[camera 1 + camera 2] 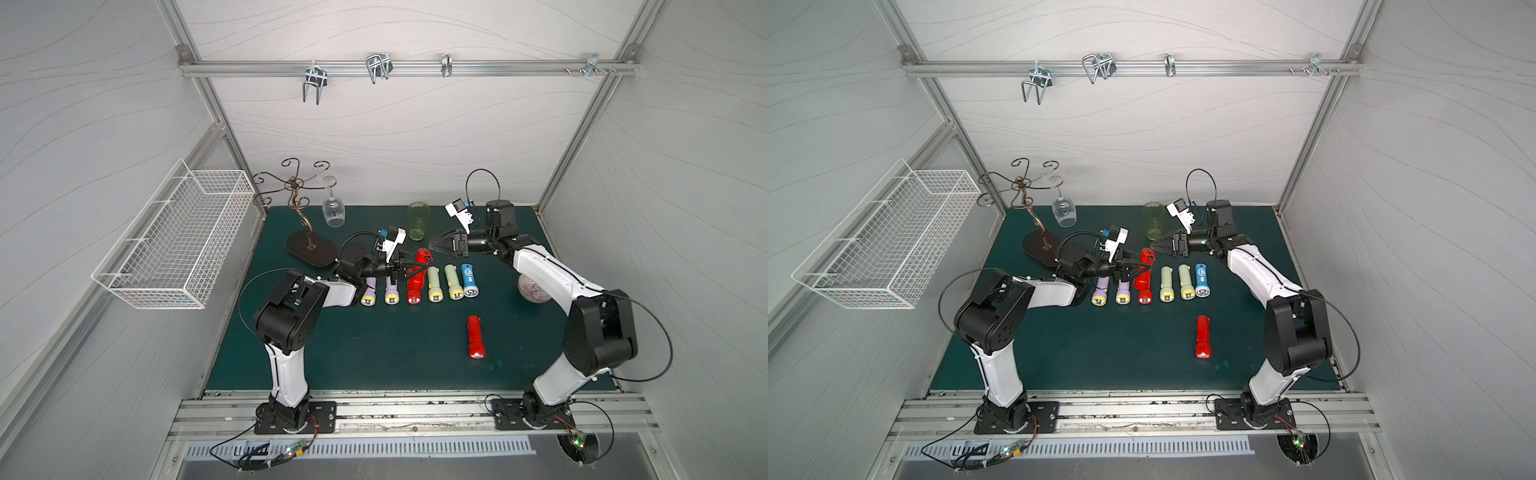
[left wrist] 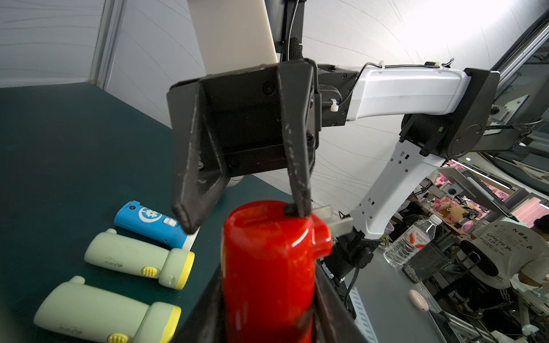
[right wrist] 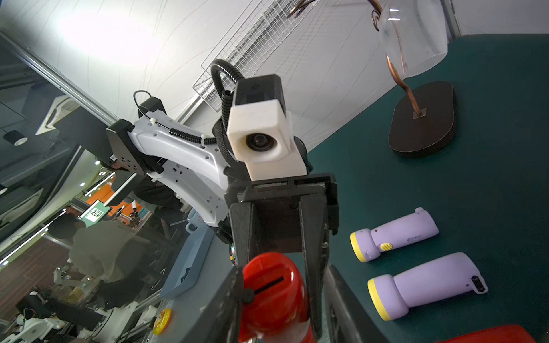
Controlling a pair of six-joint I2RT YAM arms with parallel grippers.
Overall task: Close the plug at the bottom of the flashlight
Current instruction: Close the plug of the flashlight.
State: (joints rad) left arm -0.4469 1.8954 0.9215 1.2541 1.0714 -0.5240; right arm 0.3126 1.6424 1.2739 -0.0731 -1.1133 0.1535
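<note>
- Holding the red flashlight (image 1: 414, 286) around its middle, the left pincer (image 1: 417, 270) is squeezed shut on it. The back end is tipped up above the worktop (image 1: 374, 353), in the row of other flashlights (image 1: 435, 286).
- The right pincer (image 2: 243, 212) has its fingers apart and grips nothing. One fingertip (image 2: 298, 202) touches the back end beside the plug (image 2: 332, 221).
- It looks light, hard and shiny, so it may slip. I would push the red flap, not the thin metal pins.
- Only the left wrist view shows the plug sticking out. In both top views it is too small to see. The right wrist view shows a slot (image 3: 269, 285) instead.
</note>
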